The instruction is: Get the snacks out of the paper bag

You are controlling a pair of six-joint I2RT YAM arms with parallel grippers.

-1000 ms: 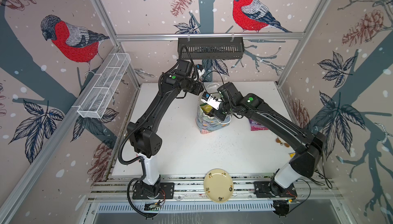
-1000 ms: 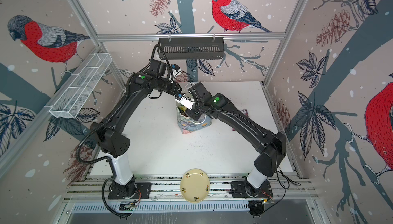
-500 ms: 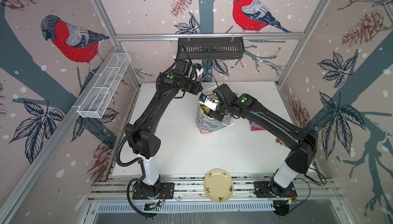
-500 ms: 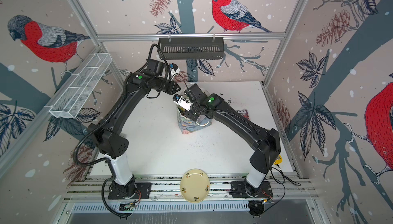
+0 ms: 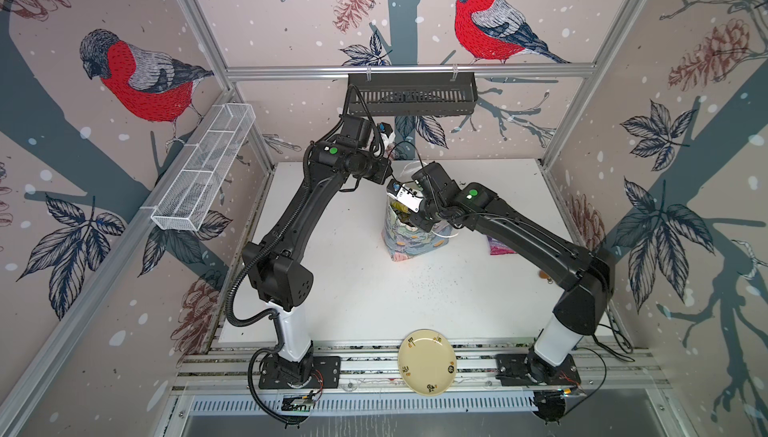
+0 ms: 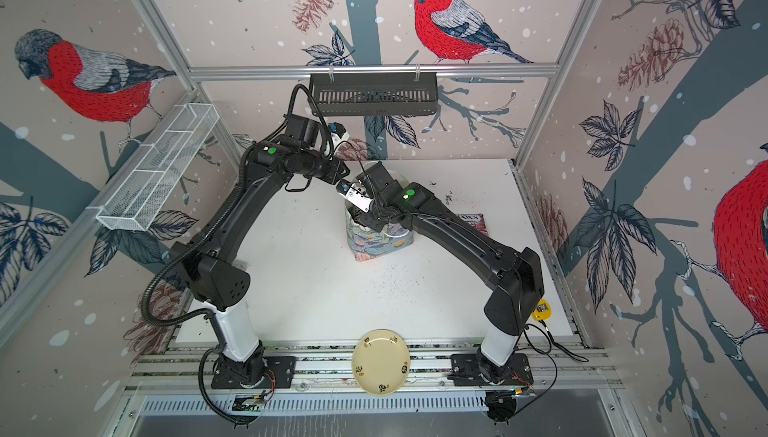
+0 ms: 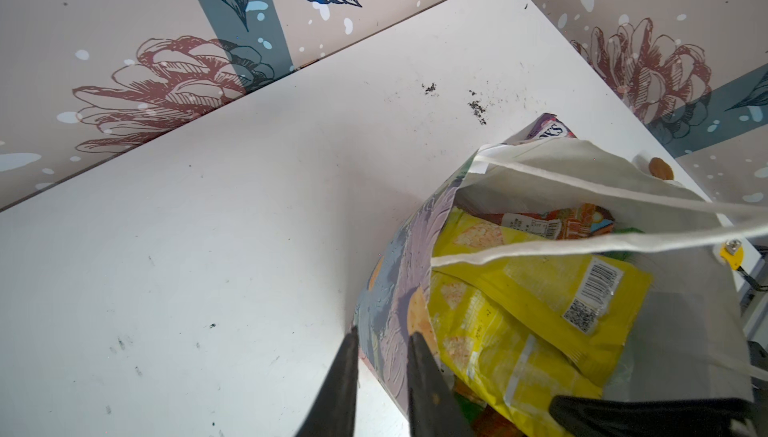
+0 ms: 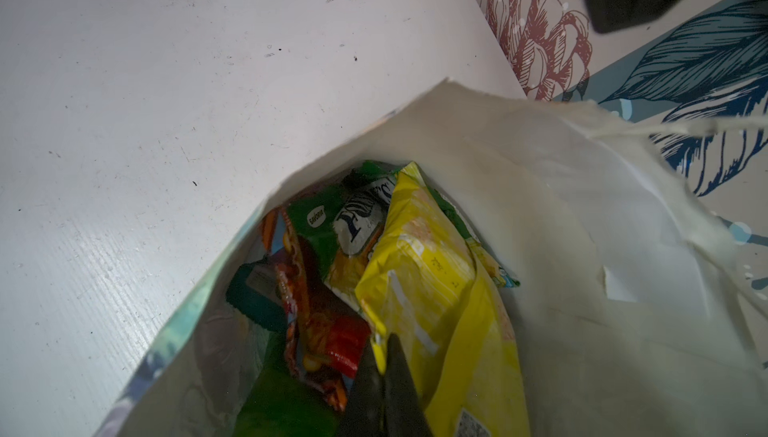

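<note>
Far of centre on the white table [image 5: 332,289], upright paper bag [image 5: 409,239], mouth open, snacks [image 7: 540,289] packed inside: yellow packet [image 8: 432,289] on top, red packet [image 8: 328,343] and green FOX'S packet [image 8: 332,214] beside it. Right gripper [image 8: 382,368] deep in the bag, jaws pressed together on the yellow packet's crimped edge. Left gripper [image 7: 384,335] nearly closed, empty in the air by the bag's left side. 1 purple packet [image 6: 471,223] already out, right of the bag. Expect light, crinkly, slippery film: pinch at the stiff seam, lift slowly.
</note>
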